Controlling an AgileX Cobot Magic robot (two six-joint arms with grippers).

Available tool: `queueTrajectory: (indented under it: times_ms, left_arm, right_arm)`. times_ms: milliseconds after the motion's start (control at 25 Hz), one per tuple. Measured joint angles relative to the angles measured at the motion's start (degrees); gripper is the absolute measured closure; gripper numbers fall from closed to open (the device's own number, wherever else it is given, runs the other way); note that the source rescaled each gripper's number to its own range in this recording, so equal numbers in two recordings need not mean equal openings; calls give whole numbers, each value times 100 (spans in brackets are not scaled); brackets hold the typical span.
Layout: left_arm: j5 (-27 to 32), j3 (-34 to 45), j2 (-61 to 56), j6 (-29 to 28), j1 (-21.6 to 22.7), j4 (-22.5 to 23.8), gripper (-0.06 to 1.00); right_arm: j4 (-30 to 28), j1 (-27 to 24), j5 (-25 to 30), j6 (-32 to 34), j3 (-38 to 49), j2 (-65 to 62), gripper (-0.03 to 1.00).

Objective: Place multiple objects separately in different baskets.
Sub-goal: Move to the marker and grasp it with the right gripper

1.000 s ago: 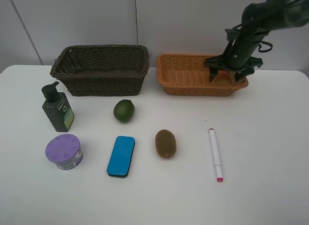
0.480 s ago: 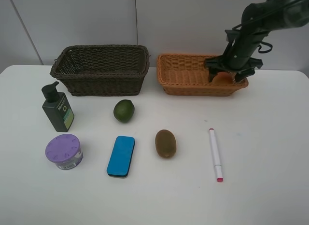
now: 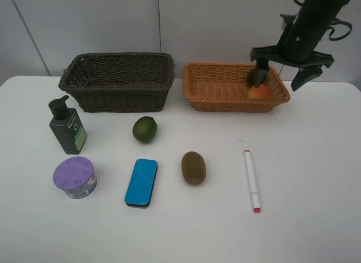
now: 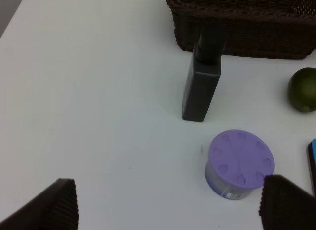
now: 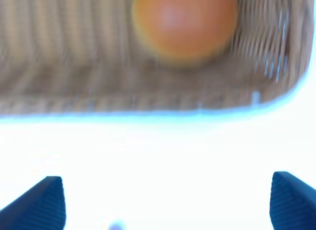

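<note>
My right gripper (image 3: 277, 81) hangs open above the right end of the light orange basket (image 3: 214, 89), empty. The peach (image 3: 259, 92) lies loose in that basket, and it shows beyond the open fingertips in the right wrist view (image 5: 185, 25). The dark brown basket (image 3: 118, 82) stands to the left. On the table lie the pump bottle (image 3: 67, 127), lime (image 3: 144, 129), purple-lidded tub (image 3: 74, 176), blue eraser (image 3: 141, 182), kiwi (image 3: 193, 167) and marker (image 3: 251, 180). My left gripper (image 4: 170, 205) is open above the table near the tub (image 4: 240, 163) and bottle (image 4: 202, 82).
The white table (image 3: 316, 161) ends near a grey wall behind the baskets. The left arm is outside the exterior high view. The dark basket's wall (image 4: 247, 32) and the lime (image 4: 302, 89) show in the left wrist view.
My right gripper has risen out of the orange basket and shifted slightly right. The peach stays behind in the basket. Everything on the table is unmoved.
</note>
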Motion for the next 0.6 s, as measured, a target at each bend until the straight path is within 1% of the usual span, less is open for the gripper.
queueTrajectory:
  times_ms: [80,200,400,440,480,600]
  left_arm:
    - [0,0,0,0,0,0,-3]
    - [0,0,0,0,0,0,-3]
    - [0,0,0,0,0,0,-3]
    - [0,0,0,0,0,0,-3]
    - [0,0,0,0,0,0,-3]
    - [0,0,0,0,0,0,-3]
  right_arm:
    - [76,68,212,0,0,-77,-3]
    - [118,293,229,14,207,-159,-3]
    - [175,727,249,450,1097,-530,-3]
    - [233,806,174,538,1406,-661,-3]
    - [233,806,174,538,1406,-661,-3]
    - [490,980,-469,630,2152,-1025,-3]
